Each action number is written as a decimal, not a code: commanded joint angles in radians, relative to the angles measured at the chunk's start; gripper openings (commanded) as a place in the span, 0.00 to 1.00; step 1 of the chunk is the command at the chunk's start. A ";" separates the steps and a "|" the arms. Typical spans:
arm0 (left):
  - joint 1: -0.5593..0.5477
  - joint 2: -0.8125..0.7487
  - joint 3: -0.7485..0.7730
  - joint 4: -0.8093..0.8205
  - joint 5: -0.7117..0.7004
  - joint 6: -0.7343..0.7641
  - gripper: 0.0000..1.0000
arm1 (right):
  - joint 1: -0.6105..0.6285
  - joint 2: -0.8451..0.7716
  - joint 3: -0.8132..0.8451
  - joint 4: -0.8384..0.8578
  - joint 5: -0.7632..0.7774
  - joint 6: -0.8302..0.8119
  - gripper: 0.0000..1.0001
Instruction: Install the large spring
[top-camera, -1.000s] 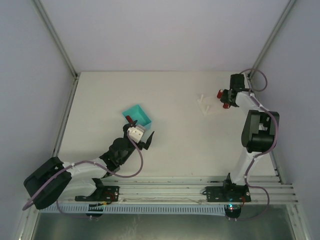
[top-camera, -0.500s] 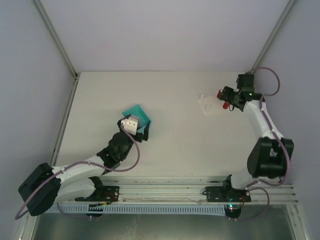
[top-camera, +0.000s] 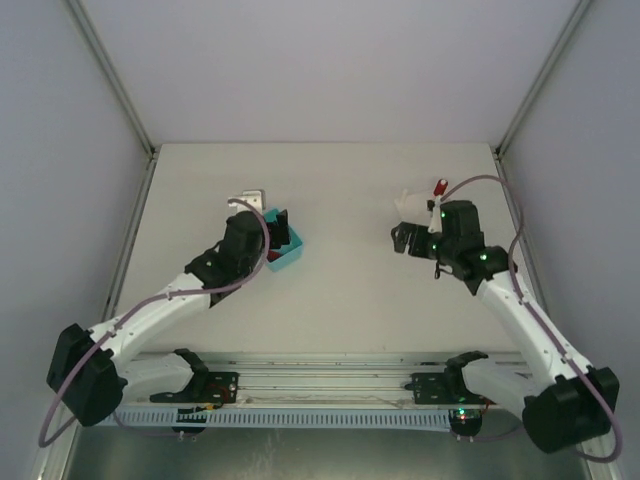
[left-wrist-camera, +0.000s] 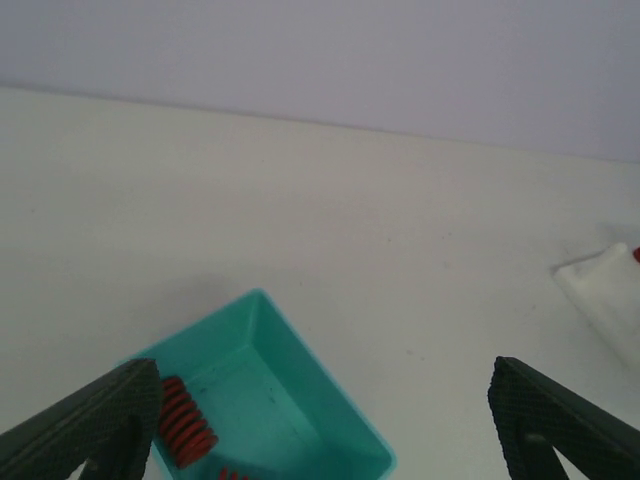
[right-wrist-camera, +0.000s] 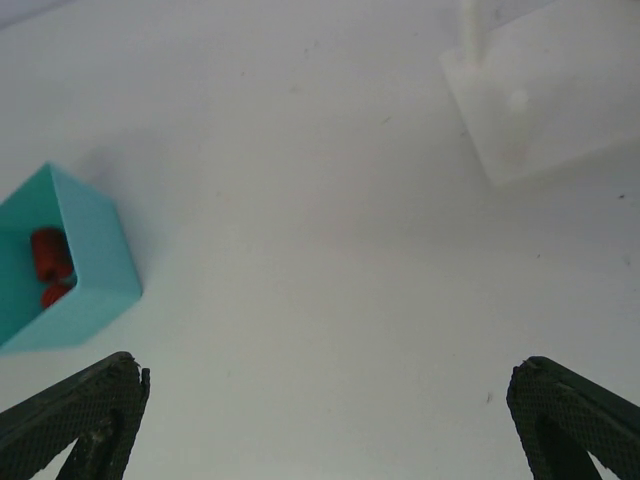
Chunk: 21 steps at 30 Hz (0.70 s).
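Teal plastic bin (left-wrist-camera: 300, 385) holds several red coil springs (left-wrist-camera: 185, 425); left gripper (left-wrist-camera: 325, 400), right gripper (right-wrist-camera: 330, 395) spread, empty. I could grab the wrong size.

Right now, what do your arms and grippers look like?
The left arm and right arm are white links with black joints, a mauve cable alongside each. The left gripper and right gripper have black, textured wedge fingers. Green lights glow on the right arm.
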 joint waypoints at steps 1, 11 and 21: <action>0.046 0.043 0.124 -0.236 0.098 -0.056 0.86 | 0.070 -0.073 -0.089 0.044 0.065 -0.036 0.99; 0.101 0.125 0.202 -0.344 0.208 -0.057 0.67 | 0.125 -0.132 -0.203 0.190 0.094 -0.044 0.99; 0.169 0.266 0.206 -0.272 0.260 -0.001 0.59 | 0.147 -0.124 -0.209 0.223 0.118 -0.070 0.99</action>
